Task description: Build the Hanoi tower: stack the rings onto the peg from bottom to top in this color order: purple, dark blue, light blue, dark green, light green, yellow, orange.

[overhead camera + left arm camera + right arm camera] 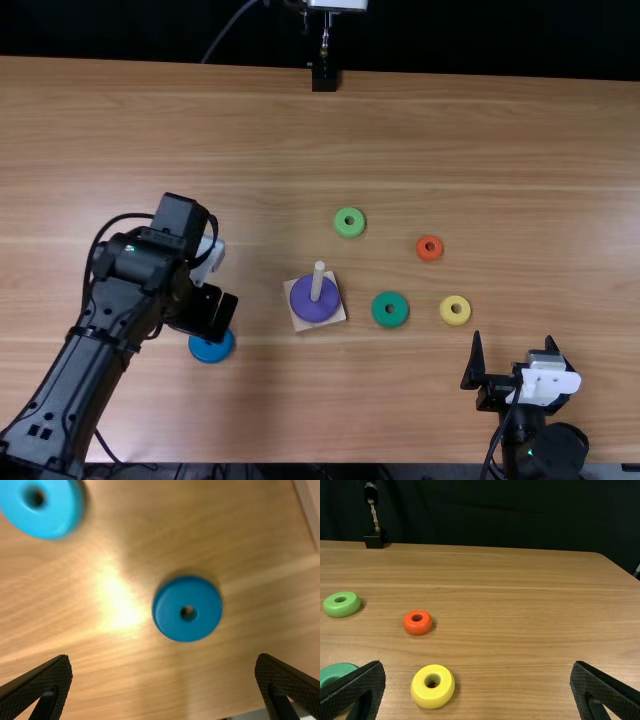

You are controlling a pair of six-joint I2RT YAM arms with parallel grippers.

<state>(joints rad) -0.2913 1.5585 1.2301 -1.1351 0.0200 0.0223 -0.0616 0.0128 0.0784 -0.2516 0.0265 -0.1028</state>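
The purple ring (315, 299) lies around the peg (317, 280) on its square base (336, 311). My left gripper (214, 314) is over the table left of the base, beside a blue ring (211, 349). In the left wrist view, a deeper blue ring (187, 608) lies ahead of my open left gripper (163, 687), with a lighter blue ring (44, 505) farther off. Light green (349, 222), orange (429, 248), dark green (390, 309) and yellow (455, 310) rings lie flat. My right gripper (512, 345) stands open near the front edge; the right wrist view shows it (477, 687) facing the yellow ring (432, 686).
A black stand (324, 78) is at the table's far edge. The left arm's forearm covers part of the table's left side. Bare wood (560, 220) extends right of the orange ring.
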